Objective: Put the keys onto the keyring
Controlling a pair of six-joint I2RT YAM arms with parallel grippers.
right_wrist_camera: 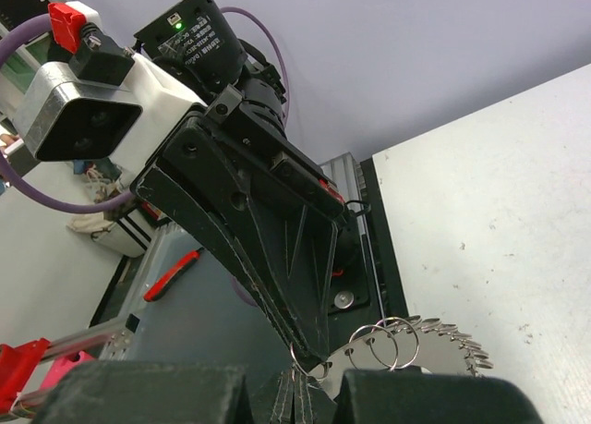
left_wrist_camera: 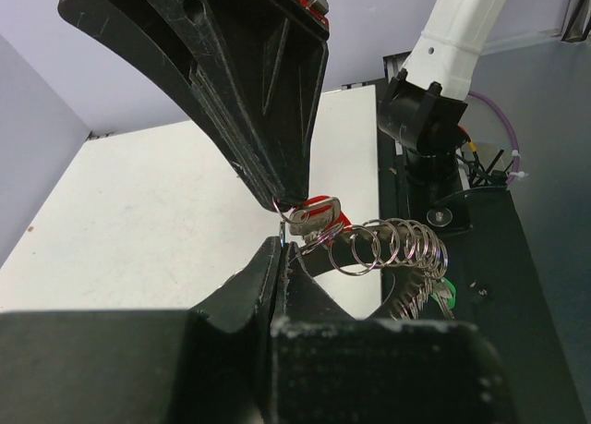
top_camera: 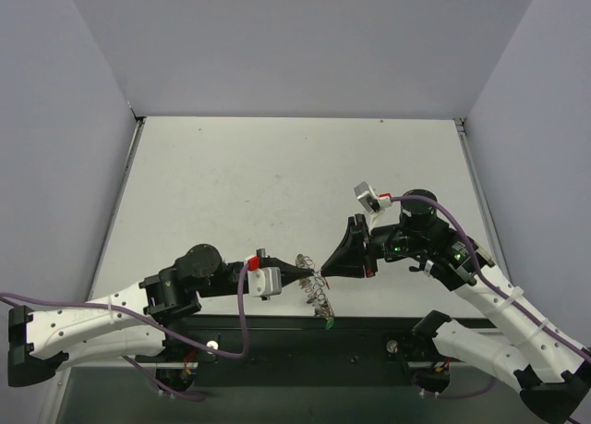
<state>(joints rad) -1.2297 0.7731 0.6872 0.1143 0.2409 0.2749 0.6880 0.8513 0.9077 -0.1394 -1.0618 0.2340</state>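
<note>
The keyring (top_camera: 317, 291) hangs between my two grippers near the table's front edge, a silvery disc (right_wrist_camera: 441, 343) with many small loops (left_wrist_camera: 397, 247). My left gripper (top_camera: 307, 277) is shut, its tips (left_wrist_camera: 282, 246) pinching a thin wire loop at the ring's end. My right gripper (top_camera: 324, 269) meets it tip to tip, shut on the same small loop (right_wrist_camera: 310, 364). A key with a red head (left_wrist_camera: 319, 213) sits right at that loop, between both tips. Another key with a green tag (top_camera: 330, 322) dangles from the ring's lower end (left_wrist_camera: 449, 290).
The white table (top_camera: 277, 184) stretches behind the grippers, with grey walls on three sides. A black rail (top_camera: 369, 327) runs along the front edge under the keyring. The right arm's white link and base (left_wrist_camera: 434, 82) stand close behind the ring.
</note>
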